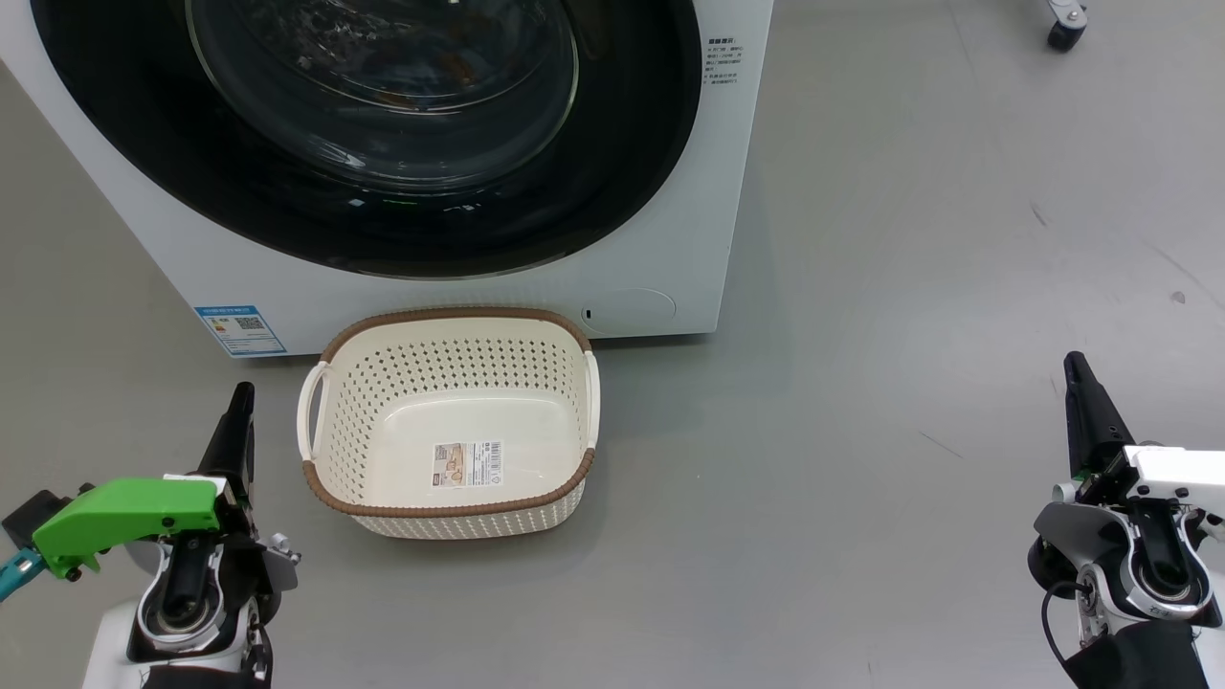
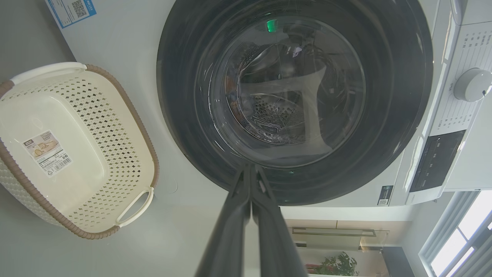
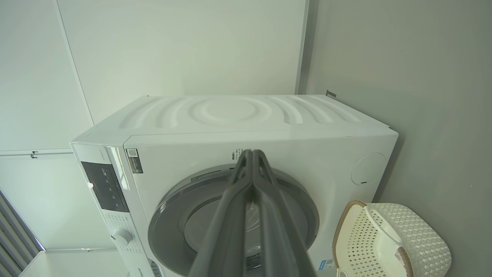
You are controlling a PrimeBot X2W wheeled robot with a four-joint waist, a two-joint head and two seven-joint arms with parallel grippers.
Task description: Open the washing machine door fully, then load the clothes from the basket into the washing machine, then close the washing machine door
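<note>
Basket (image 1: 459,368) of cream perforated plastic with a brown rim stands on the grey floor (image 1: 861,383) in the head view, just before the white washing machine (image 1: 727,191), its bottom bare around a paper label (image 1: 467,464). The washing machine door (image 1: 622,144) lies shut against the front, and orange-brown flecks (image 1: 457,69) behind its glass are too dim to name. The left gripper (image 1: 241,402) points up beside the basket's left handle, apart from it, and the right gripper (image 1: 1077,368) hovers well off to the right, each with fingers pressed together on nothing. In the left wrist view the left gripper (image 2: 250,169), jaws closed, lines up with the black rim of the washing machine door (image 2: 184,115), with the basket (image 2: 115,127) off to one side and a control dial (image 2: 472,84) at the other. In the right wrist view the right gripper (image 3: 251,154), jaws closed, points at the washing machine (image 3: 230,115) just above its washing machine door (image 3: 173,215), with the basket (image 3: 415,238) near the round flap (image 3: 368,169).
</note>
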